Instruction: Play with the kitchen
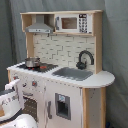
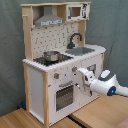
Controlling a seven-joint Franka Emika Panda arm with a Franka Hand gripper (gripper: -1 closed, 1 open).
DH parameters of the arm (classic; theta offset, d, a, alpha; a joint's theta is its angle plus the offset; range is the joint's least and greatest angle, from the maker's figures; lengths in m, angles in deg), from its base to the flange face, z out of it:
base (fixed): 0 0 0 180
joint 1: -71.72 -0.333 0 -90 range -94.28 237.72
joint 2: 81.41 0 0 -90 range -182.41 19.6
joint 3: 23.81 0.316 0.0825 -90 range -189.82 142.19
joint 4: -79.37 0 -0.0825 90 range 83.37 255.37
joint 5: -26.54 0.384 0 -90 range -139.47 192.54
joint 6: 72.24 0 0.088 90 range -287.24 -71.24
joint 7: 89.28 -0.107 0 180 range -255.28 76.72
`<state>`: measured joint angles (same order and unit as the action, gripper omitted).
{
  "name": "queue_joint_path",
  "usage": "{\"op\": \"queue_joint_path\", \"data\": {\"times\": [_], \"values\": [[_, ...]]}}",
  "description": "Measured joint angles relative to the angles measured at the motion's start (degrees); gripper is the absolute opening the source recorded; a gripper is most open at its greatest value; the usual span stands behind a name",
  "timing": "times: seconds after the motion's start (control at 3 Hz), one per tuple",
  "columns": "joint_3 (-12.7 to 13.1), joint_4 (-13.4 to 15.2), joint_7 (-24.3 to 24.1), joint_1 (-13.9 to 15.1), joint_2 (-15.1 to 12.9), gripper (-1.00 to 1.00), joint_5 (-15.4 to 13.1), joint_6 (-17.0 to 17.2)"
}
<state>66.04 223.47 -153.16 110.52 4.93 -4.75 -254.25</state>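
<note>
The kitchen point(image 1: 65, 75) point(image 2: 50, 60) is a tall toy of white panels and light wood. It has a black faucet point(image 1: 85, 57) point(image 2: 74, 39), a grey sink point(image 1: 74, 73), a hood point(image 2: 48, 20) and a small microwave point(image 1: 72, 22). In the second exterior view my gripper point(image 2: 80, 75) comes in from the right and sits at the white front panel. There it is just right of the knobs point(image 2: 56, 76) and beside the top of the oven door point(image 2: 65, 96). In the first exterior view only the white arm point(image 1: 12, 95) shows at the lower left, against the kitchen's front.
A small silver pot point(image 1: 32, 62) point(image 2: 51, 55) stands on the black stovetop. A grey curtain point(image 2: 112, 30) hangs behind the kitchen. The kitchen stands on a wooden tabletop point(image 2: 100, 115). A lower cabinet door with a dark window point(image 1: 62, 106) is beside the oven.
</note>
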Motion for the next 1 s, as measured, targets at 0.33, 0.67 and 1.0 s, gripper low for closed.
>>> {"op": "queue_joint_path", "data": {"times": [0.33, 0.67, 1.0], "values": [[-0.4, 0.0, 5.9, -0.1, -0.2, 1.00, 0.0, 0.2], [-1.0, 0.1, 12.7, 0.2, -0.2, 1.00, 0.0, 0.3], [-1.8, 0.4, 19.8, 0.4, -0.2, 1.00, 0.0, 0.3]]}}
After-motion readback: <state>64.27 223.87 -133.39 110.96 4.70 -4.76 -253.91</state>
